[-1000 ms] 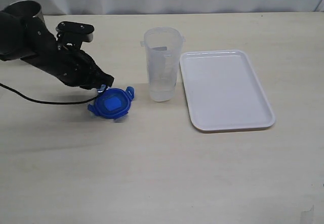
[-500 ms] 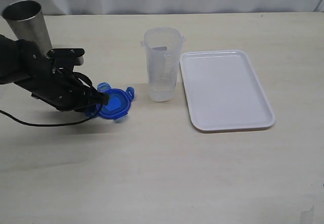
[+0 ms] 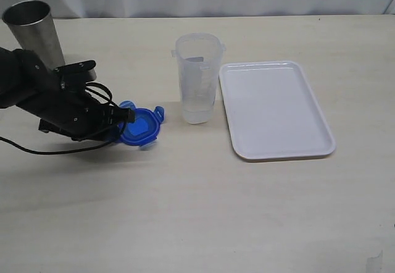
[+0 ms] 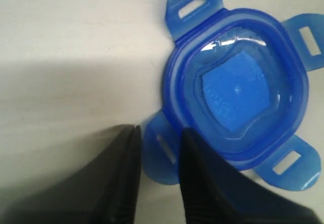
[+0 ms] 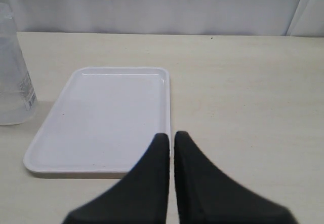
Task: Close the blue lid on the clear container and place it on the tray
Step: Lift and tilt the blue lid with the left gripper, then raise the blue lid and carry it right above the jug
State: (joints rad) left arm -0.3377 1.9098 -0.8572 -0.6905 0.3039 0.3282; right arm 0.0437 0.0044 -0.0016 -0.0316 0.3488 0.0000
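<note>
Far left corner of the bench (image 3: 216, 211): a steel cup (image 3: 34, 29), upright, just behind the left arm. A black cable (image 3: 37, 149) trails from that arm across the bench toward the left edge.

Mid-bench, a bit toward the far edge, the clear container (image 3: 197, 78) stands upright with its mouth uncovered. Just beside it on the right-edge side, with a sliver of bench showing between them, the tray (image 3: 278, 109) lies flat and bare.

Now the blue lid (image 3: 141, 126): it lies flat on the bench, on the left-edge side of the container and slightly nearer the front edge. It is close to the container but not touching it, and only bench surface lies between them. All four tabs are splayed out.

The left end effector (image 3: 123, 117) is right down at bench level, on the side of the lid that faces the left edge. In the left wrist view the jaws stand a little apart, straddling one tab, with one finger (image 4: 126, 173) on either side of it. Whether they pinch the tab, I can't tell. The body of the lid sits just beyond the fingertips.

The right end effector (image 5: 168, 135) has its jaws together and carries nothing. It is held up high, well back from the tray, well apart from the lid.
</note>
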